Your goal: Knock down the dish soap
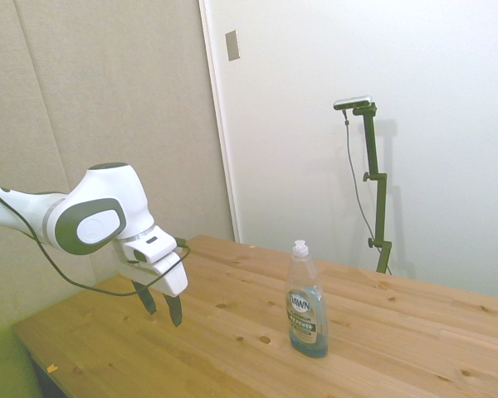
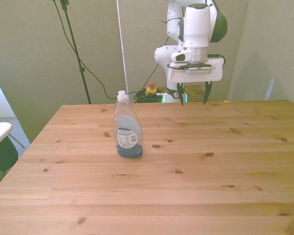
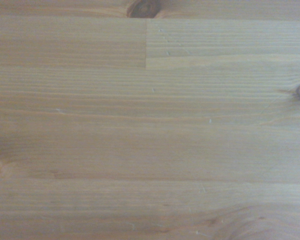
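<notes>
One dish soap (image 2: 127, 128) upright, well apart from gripper (image 2: 192, 100); fingers (image 2: 206, 93) spread; wrist view seemingly blurred table (image 3: 150, 130).

text: "DAWN" | on: dish soap (image 1: 306, 311) label, side view

Standing in a plain room: a wooden bench (image 2: 196, 166) of knotty planks. Behind it, pale walls (image 1: 398, 66), a beige panel (image 1: 100, 91), a small wall plate (image 1: 232, 45). Soft, even light.
</notes>
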`<control>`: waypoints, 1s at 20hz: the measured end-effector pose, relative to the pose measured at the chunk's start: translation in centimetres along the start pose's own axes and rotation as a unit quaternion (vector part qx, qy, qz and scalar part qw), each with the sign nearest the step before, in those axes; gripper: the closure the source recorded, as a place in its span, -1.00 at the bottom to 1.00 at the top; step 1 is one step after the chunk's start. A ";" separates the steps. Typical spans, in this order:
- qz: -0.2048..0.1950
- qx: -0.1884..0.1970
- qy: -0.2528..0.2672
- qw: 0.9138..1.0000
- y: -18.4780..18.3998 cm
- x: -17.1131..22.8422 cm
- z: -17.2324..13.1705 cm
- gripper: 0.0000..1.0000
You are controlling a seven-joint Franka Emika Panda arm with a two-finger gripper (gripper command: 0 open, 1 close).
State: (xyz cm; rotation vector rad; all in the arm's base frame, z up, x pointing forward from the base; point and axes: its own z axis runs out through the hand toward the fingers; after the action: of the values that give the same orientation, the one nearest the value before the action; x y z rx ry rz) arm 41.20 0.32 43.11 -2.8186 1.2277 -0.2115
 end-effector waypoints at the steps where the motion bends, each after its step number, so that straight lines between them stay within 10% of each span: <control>1: 0.000 0.000 0.000 1.000 0.0 0.0 0.0 -1.00; 2: -0.001 0.000 0.001 1.000 0.0 0.0 0.0 -1.00; 3: -0.001 0.000 0.004 1.000 0.0 0.2 0.0 1.00; 20: 0.088 -0.036 0.094 0.991 7.4 15.6 -3.0 1.00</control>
State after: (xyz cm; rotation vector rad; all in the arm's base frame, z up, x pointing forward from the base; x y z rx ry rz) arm 45.94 -16.17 46.83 -2.7822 1.5424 -0.4411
